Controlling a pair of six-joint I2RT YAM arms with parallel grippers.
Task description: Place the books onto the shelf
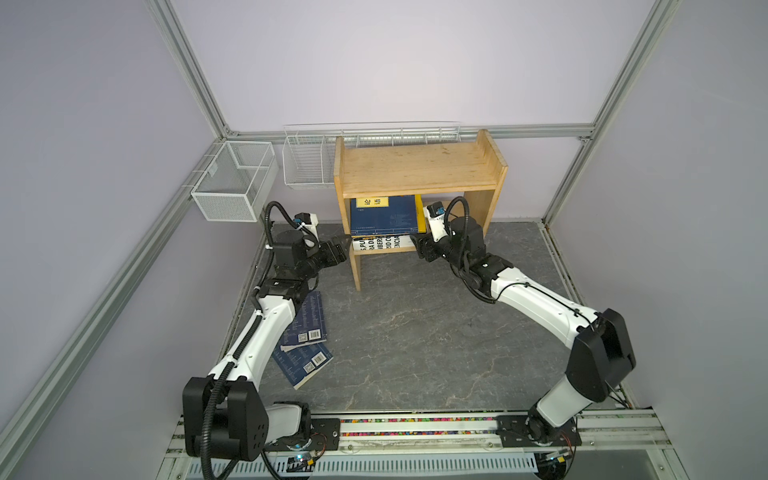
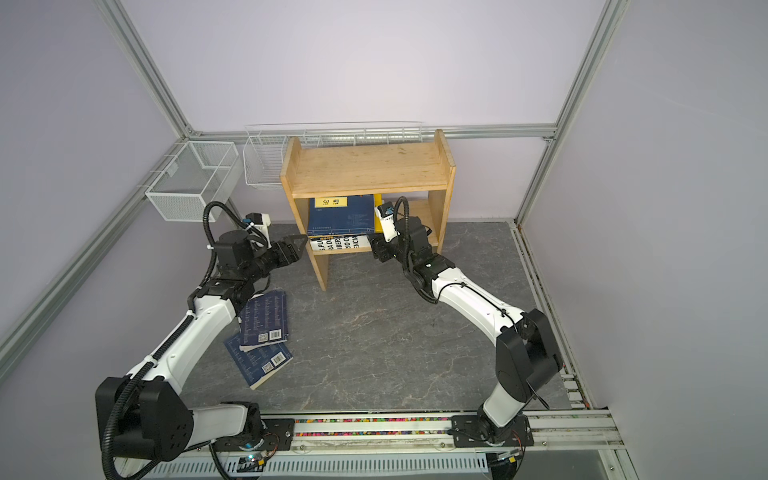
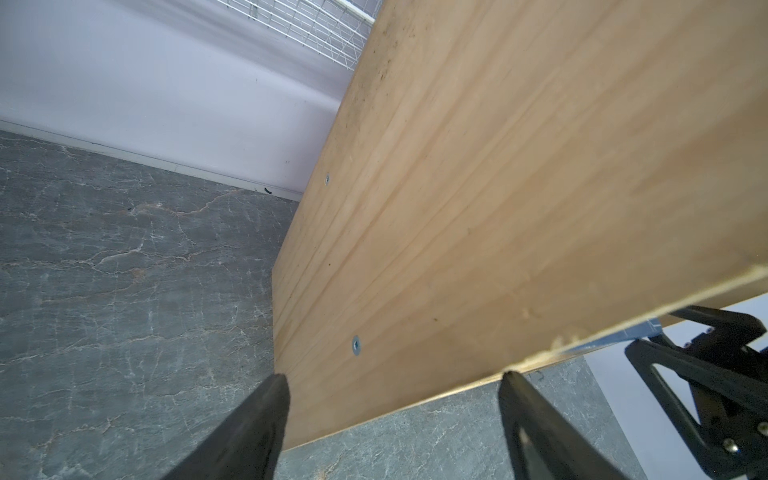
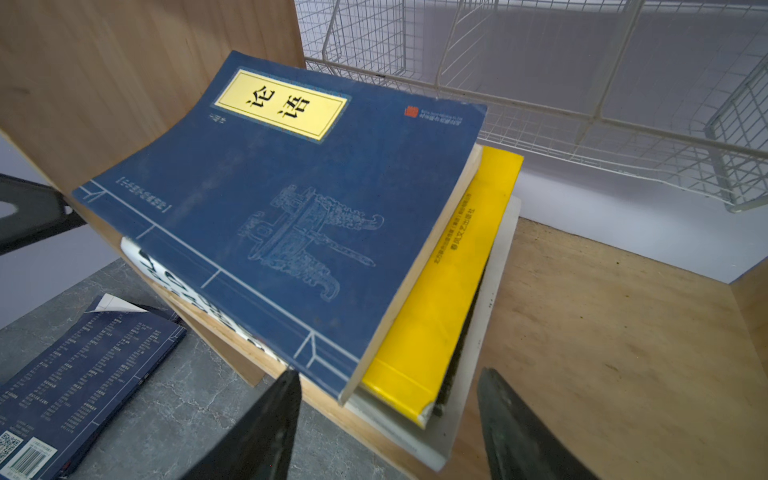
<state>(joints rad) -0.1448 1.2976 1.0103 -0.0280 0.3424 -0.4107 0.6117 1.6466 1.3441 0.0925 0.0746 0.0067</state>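
Observation:
The pine shelf (image 1: pixel 415 166) (image 2: pixel 365 166) stands at the back. Its lower tier holds a flat stack: a navy book (image 1: pixel 384 216) (image 2: pixel 343 216) (image 4: pixel 291 208) on top, a yellow book (image 4: pixel 449 299) beneath it, a thin black one, and a white book (image 1: pixel 380 243) (image 2: pixel 336 243) at the bottom. Two more navy books (image 1: pixel 311 320) (image 2: pixel 266 320) (image 4: pixel 83 374) lie overlapping on the floor under my left arm. My right gripper (image 1: pixel 417 243) (image 2: pixel 374 243) (image 4: pixel 388 374) is open at the stack's front right corner. My left gripper (image 1: pixel 338 247) (image 2: pixel 293 245) (image 3: pixel 395 376) is open and empty, close to the shelf's left side panel (image 3: pixel 498 208).
A white mesh basket (image 1: pixel 235 183) (image 2: pixel 191 178) hangs on the left wall. A white wire basket (image 1: pixel 309 162) (image 2: pixel 264 162) sits behind the shelf's left end. The shelf's top tier and the right half of its lower board (image 4: pixel 602 332) are bare. Grey marble floor (image 1: pixel 415 332) lies in front.

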